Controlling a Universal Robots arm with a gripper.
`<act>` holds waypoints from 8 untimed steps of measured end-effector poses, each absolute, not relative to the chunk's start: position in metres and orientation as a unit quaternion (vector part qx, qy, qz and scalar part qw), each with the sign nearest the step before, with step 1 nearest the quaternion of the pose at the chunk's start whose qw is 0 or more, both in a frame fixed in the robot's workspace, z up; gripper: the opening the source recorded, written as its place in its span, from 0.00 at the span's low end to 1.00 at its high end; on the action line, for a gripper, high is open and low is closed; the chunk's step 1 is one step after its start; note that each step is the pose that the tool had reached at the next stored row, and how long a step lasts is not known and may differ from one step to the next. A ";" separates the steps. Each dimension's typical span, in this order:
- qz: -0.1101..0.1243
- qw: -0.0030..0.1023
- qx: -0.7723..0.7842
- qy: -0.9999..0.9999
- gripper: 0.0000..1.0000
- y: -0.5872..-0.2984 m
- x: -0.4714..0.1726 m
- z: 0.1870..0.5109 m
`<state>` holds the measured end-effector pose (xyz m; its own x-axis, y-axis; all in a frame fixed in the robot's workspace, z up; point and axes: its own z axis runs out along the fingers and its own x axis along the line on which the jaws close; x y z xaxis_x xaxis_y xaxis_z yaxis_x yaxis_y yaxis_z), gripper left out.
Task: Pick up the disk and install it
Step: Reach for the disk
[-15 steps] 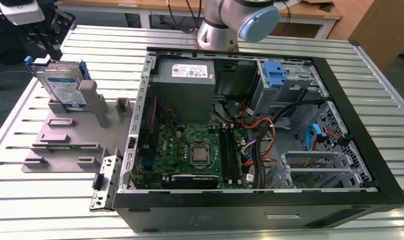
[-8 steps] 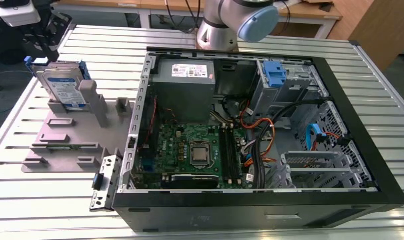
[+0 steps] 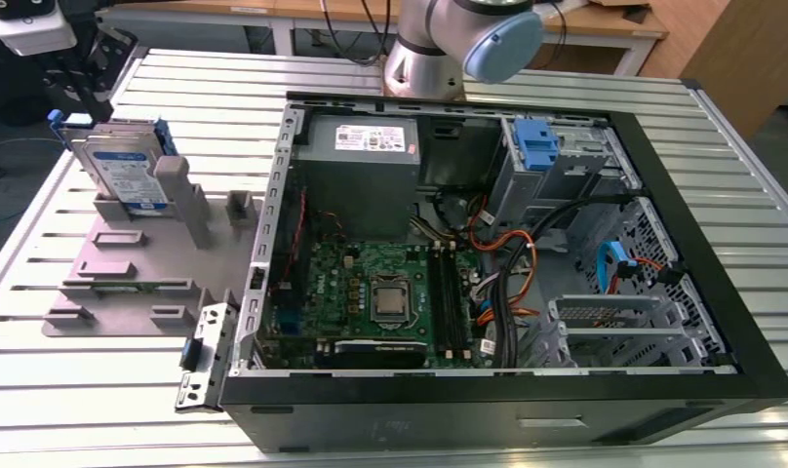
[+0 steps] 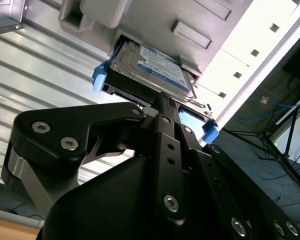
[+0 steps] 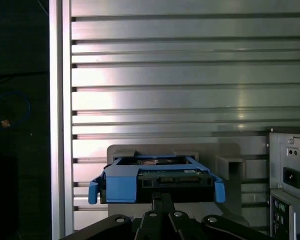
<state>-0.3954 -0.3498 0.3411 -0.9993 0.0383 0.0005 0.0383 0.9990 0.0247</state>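
Flat silver-metal disk gleams just ahead of the matt black gripper: glossy label, blue plastic rails, ribbed satin-aluminium table beyond.

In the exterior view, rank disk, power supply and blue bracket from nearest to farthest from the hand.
1. Disk, upright in the stand, right beside the hand.
2. Power supply, inside the case, toward the exterior view's left.
3. Blue bracket, farther toward the exterior view's right.

Counts: one disk in one grey holder; one open computer case containing one power supply, one motherboard, one blue bracket; one robot arm; one slatted table.
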 end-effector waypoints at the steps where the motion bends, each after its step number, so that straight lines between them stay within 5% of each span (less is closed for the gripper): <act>1: -0.012 0.000 -0.019 -1.000 0.11 -0.350 -0.395 0.341; 8: -0.010 0.002 -0.019 -1.000 0.11 -0.350 -0.395 0.340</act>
<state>-0.3955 -0.3499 0.3396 -0.9993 0.0383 0.0034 0.0384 0.9991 0.0205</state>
